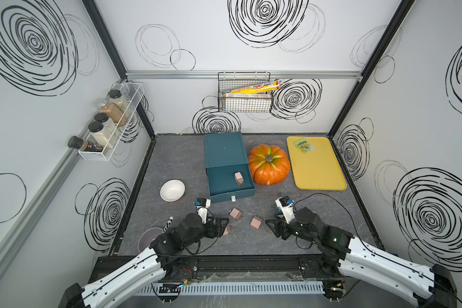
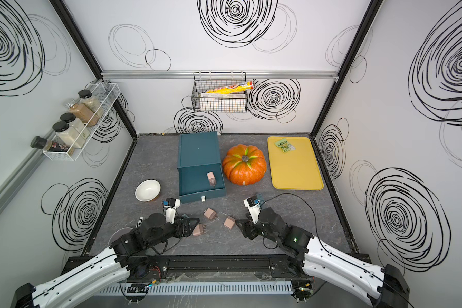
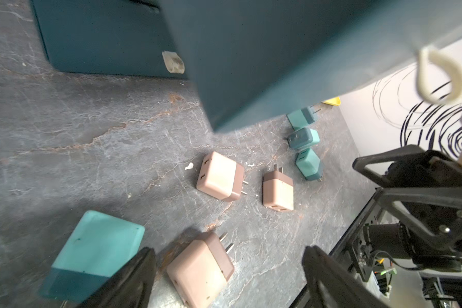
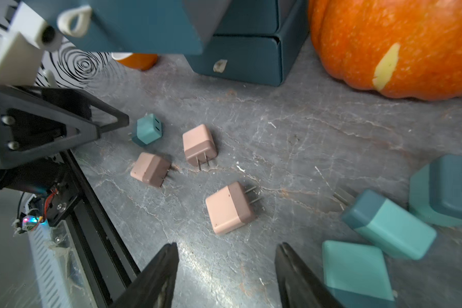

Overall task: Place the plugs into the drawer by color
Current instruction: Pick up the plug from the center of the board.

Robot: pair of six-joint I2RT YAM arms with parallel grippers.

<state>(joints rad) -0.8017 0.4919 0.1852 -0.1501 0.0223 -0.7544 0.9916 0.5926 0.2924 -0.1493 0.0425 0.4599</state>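
**A:** Where's the L gripper (image 3: 228,250) at?

**B:** Low over the table (image 3: 64,133), jaws spread wide, gripping nothing. One pink plug (image 3: 200,269) lies btwn its fingers (image 3: 134,277), prongs pointing away from the wrist. Can't tell if either finger touches it. A lone teal plug (image 3: 96,248) sits just outside one finger.

**A:** R gripper (image 4: 227,245)?

**B:** Jaws parted too and empty, just bare tabletop btwn them. Three teal plugs (image 4: 388,224) bunch right beside it, not far from the pumpkin (image 4: 390,45).

**A:** And the drawer?

**B:** Top drawer (image 1: 222,184) of the teal chest (image 1: 223,149) is pulled out w/ a single pink plug (image 1: 238,178) inside, toward the pumpkin side. Another pink plug (image 1: 235,213) and a last pink plug (image 1: 255,222) lie on the table btwn the arms, near the drawer front.
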